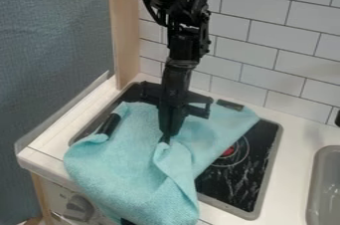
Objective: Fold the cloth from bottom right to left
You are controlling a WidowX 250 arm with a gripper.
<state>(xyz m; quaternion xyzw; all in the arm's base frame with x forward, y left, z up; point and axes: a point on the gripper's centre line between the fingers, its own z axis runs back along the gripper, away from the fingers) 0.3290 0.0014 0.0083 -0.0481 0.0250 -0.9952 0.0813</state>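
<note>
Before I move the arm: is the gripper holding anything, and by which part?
The gripper appears to pinch the turquoise cloth at a small raised peak near the middle of its spread.

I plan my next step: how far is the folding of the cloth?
Looks done: the cloth has its lower right turned inward; the stove shows beside it. In hand: the pincer seems to pinch the flap. Remaining, probably: release and flatten, as the flap is rumpled.

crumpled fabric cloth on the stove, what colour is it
The cloth is light turquoise, best seen in the camera view.
</note>
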